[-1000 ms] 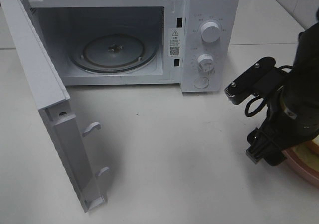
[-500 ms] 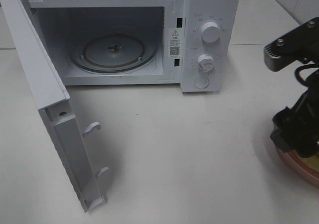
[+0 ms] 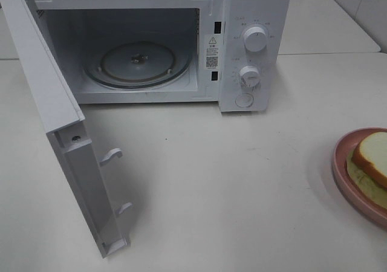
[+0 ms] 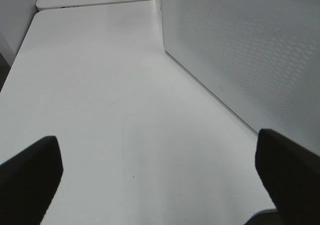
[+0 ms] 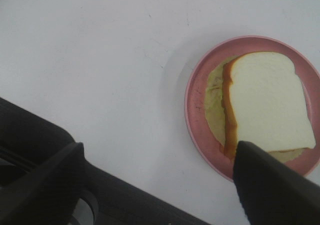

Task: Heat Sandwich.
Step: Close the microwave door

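The right gripper hangs above the table with its two dark fingers spread apart and nothing between them; it grasps nothing. In its wrist view the sandwich lies just beyond the fingertips, on the pink plate, with the pale filling showing beside the top slice. To do this step well, I think the gripper should come down with one finger on each side of the sandwich, take both slices together by the crust edges, and close gently, because soft bread will squash or slide apart. The left gripper is also spread wide and empty, low over the bare table beside the perforated wall of the microwave. In the high view neither arm appears. The plate sits at the right edge of the table, well apart from the microwave, whose door stands wide open with the glass turntable free. The open door swings out on the left, so the path from the plate to the cavity looks free.
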Robot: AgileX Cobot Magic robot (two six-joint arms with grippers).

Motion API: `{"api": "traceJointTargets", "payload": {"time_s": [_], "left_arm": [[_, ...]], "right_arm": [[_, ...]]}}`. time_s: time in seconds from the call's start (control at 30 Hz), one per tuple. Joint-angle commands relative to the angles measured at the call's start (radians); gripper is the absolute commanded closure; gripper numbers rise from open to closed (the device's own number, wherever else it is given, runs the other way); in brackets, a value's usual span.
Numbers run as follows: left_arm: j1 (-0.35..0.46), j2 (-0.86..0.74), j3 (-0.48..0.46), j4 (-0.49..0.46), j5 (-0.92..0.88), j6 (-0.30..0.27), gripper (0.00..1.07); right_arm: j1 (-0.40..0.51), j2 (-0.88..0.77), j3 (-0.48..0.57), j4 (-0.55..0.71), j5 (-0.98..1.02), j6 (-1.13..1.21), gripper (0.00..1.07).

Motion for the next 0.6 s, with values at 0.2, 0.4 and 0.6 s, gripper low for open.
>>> {"api": "traceJointTargets", "payload": {"time_s": [0.2, 0.4, 0.6], "left_arm": [[-0.001, -0.026, 0.003, -0.004, -0.012, 0.0, 0.05], [-0.001, -0.026, 0.003, -0.004, -0.012, 0.0, 0.05], [-0.001, -0.026, 0.003, -0.004, -0.012, 0.0, 0.05]], "right_arm": [[0.0, -0.233, 0.0, 0.006, 0.099, -0.018, 0.3], [-0.02, -0.382, 0.007, 0.008, 0.102, -0.018, 0.31], [-0.123, -0.49, 0.065, 0.029, 0.09, -0.046, 0.31]]}}
